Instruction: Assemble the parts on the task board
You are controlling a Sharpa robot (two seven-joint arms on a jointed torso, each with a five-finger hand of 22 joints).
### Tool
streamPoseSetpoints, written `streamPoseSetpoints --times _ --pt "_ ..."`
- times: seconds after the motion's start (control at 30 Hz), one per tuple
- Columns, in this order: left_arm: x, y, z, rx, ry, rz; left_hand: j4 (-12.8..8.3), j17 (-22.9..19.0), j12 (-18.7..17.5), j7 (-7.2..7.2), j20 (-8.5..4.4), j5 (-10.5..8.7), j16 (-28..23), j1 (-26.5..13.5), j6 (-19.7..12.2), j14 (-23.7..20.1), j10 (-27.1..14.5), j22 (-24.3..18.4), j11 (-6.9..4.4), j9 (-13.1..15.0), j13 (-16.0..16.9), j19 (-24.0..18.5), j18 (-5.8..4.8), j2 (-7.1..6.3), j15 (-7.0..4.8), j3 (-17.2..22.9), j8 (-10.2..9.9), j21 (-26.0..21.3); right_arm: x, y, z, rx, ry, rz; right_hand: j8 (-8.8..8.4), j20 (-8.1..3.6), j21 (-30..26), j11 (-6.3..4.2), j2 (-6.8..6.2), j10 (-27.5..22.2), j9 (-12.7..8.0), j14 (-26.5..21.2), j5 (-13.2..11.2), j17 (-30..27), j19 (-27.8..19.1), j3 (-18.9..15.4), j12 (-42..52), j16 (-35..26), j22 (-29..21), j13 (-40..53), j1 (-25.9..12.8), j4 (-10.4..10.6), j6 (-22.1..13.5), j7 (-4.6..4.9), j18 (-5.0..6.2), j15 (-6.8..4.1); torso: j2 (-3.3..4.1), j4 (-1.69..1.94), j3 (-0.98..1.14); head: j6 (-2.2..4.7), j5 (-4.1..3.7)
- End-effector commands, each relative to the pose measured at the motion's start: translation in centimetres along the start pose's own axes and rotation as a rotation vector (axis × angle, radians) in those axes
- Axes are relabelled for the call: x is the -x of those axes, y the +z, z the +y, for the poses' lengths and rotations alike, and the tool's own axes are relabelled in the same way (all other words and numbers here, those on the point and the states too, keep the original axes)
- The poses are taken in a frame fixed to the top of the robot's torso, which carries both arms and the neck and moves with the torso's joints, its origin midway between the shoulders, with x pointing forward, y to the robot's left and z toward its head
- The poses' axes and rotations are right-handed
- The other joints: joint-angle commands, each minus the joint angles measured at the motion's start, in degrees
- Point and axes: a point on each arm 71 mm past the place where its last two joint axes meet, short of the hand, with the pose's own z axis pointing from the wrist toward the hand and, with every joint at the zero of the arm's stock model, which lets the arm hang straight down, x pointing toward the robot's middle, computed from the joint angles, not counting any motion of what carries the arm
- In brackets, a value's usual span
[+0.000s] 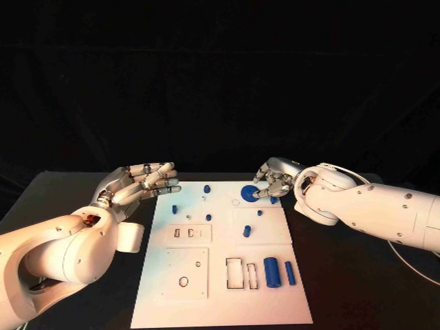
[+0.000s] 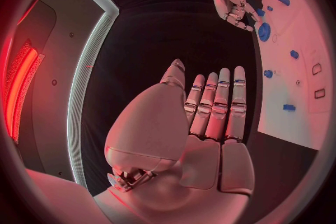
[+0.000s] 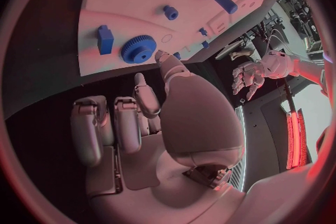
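Starting nearest the robot, the white rectangular task board (image 1: 181, 302) carries two upright-lying blue cylinders at its near right, a thick blue cylinder (image 1: 271, 271) and, just beside it, a thin blue rod (image 1: 289, 273), both with their long axes running away from the robot. Further up sits a short blue peg (image 1: 247, 231), then some small blue studs, I count about five, scattered toward the far edge. At the far right of the board lies the one round blue toothed gear (image 1: 249, 194), with a small blue block (image 3: 105, 40) just beside it.

The right hand (image 1: 273, 180) hovers right at that gear, fingers curled toward it; whether they actually touch it I cannot tell. The gear lies directly under its fingertips, so this hand is clearly the nearer one. The left hand (image 1: 141, 181) floats beside the board's far left corner, fingers extended, holding nothing.
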Motion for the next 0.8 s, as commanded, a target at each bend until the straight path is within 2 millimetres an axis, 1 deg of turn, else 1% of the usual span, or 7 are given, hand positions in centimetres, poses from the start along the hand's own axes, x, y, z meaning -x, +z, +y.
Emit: streamPoseSetpoints --times 0.03,0.17,0.27,0.37,0.67,0.8 --pt "-0.3 0.0 -0.1 -0.009 -0.012 0.021 -0.30 0.04 -0.35 0.39 -0.05 -0.26 -0.23 0.60 -0.13 -0.16 0.06 -0.08 0.28 -0.07 -0.05 0.47 0.75 0.01 0.14 -0.14 -0.22 -0.10 -0.6 0.5 0.0 -0.034 -0.003 0.054 0.38 0.45 0.33 0.03 0.41 0.94 0.07 4.94 0.42 10.19 5.40 -0.49 0.95 0.47 14.27 1.15 0.55 0.19 -0.60 0.02 -1.01 0.58 0.03 0.11 -0.04 -0.08 0.07" --pt "-0.3 0.1 -0.1 -0.009 -0.013 0.022 -0.30 0.04 -0.35 0.39 -0.05 -0.26 -0.23 0.60 -0.13 -0.16 0.06 -0.08 0.28 -0.07 -0.05 0.47 0.75 0.01 0.14 -0.14 -0.22 -0.10 -0.9 1.0 0.1 -0.048 -0.017 0.055 0.62 0.55 0.45 0.13 0.54 1.59 0.12 5.03 0.45 10.69 5.53 -0.72 2.09 0.76 14.45 2.50 0.79 0.34 -0.90 0.11 -1.06 0.68 0.00 0.13 -0.04 -0.12 0.04" --pt "-0.3 0.1 -0.1 -0.008 -0.013 0.022 -0.30 0.04 -0.35 0.39 -0.05 -0.26 -0.23 0.60 -0.13 -0.16 0.06 -0.08 0.28 -0.07 -0.05 0.47 0.75 0.01 0.14 -0.14 -0.22 -0.10 -1.0 1.3 0.2 -0.055 -0.024 0.053 0.68 0.57 0.48 0.15 0.59 1.71 0.13 5.06 0.44 10.84 5.57 -0.76 2.31 0.85 14.50 2.75 0.85 0.37 -0.96 0.13 -1.07 0.70 0.01 0.04 -0.02 -0.14 0.15" --pt "-0.3 0.1 -0.1 -0.007 -0.013 0.022 -0.31 0.04 -0.36 0.38 -0.05 -0.26 -0.24 0.61 -0.12 -0.16 0.07 -0.09 0.28 -0.07 -0.04 0.47 0.75 0.01 0.13 -0.14 -0.22 -0.10 -1.2 1.5 0.3 -0.062 -0.030 0.055 0.74 0.60 0.51 0.18 0.66 1.77 0.14 5.10 0.46 11.04 5.60 -0.79 2.48 0.96 14.54 2.96 0.93 0.41 -1.05 0.16 -1.08 0.73 0.01 0.05 0.01 -0.11 0.17" --pt "-0.3 0.1 -0.1 -0.005 -0.013 0.023 -0.35 0.05 -0.38 0.32 -0.06 -0.26 -0.29 0.66 -0.10 -0.15 0.11 -0.10 0.24 -0.06 -0.04 0.49 0.75 0.02 0.13 -0.14 -0.23 -0.10 -1.5 1.8 0.4 -0.068 -0.042 0.072 0.86 0.65 0.51 0.22 0.79 1.86 0.16 5.16 0.49 11.33 5.61 -0.83 2.74 1.12 14.55 3.28 1.06 0.48 -1.16 0.20 -1.09 0.78 -0.01 0.00 0.02 -0.20 0.34" --pt "-0.3 0.1 -0.1 -0.003 -0.013 0.023 -0.35 0.05 -0.38 0.32 -0.06 -0.26 -0.29 0.66 -0.10 -0.15 0.11 -0.10 0.24 -0.06 -0.04 0.49 0.75 0.02 0.13 -0.14 -0.23 -0.10 -1.5 1.9 0.3 -0.072 -0.070 0.076 1.34 0.73 0.57 0.25 1.39 2.10 0.28 5.19 0.35 11.54 5.67 -0.55 3.36 1.26 14.63 4.04 1.82 0.36 -1.04 0.22 -1.11 0.84 0.02 0.03 0.05 -0.12 0.29"
